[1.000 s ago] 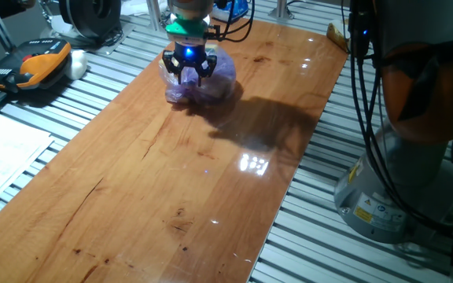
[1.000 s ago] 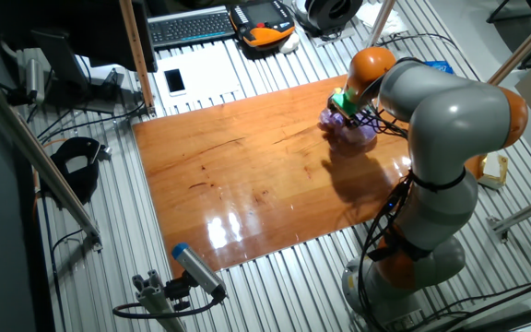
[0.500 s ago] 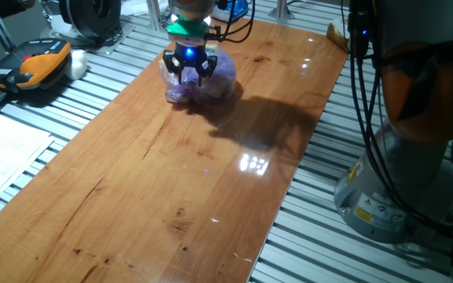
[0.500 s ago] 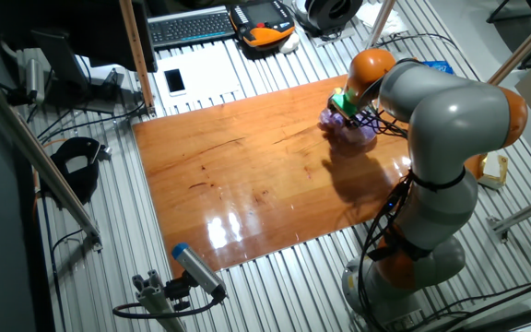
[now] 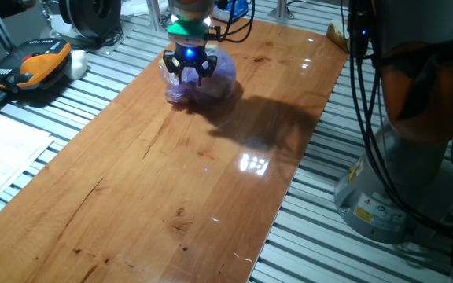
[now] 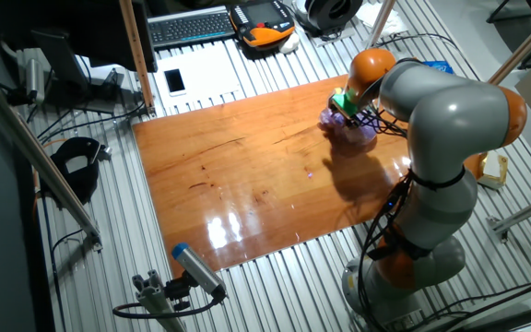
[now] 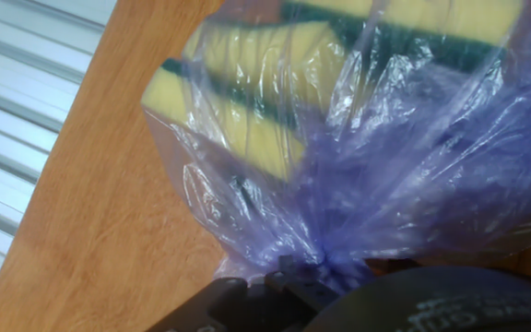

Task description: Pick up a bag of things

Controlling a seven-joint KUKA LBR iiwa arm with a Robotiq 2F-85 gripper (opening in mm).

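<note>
The bag of things is a crinkly purple plastic bag lying on the wooden table near its far end. It also shows in the other fixed view. In the hand view the bag fills the frame, with yellow and green sponges showing through it. My gripper points down into the bag's top. The plastic bunches together at my fingertips, but the gripper is still part open. The bag still rests on the table.
An orange and black pendant lies left of the table on the slatted bench. A keyboard and a phone lie beyond the table. The robot base stands on the right. A blue packet lies behind the arm.
</note>
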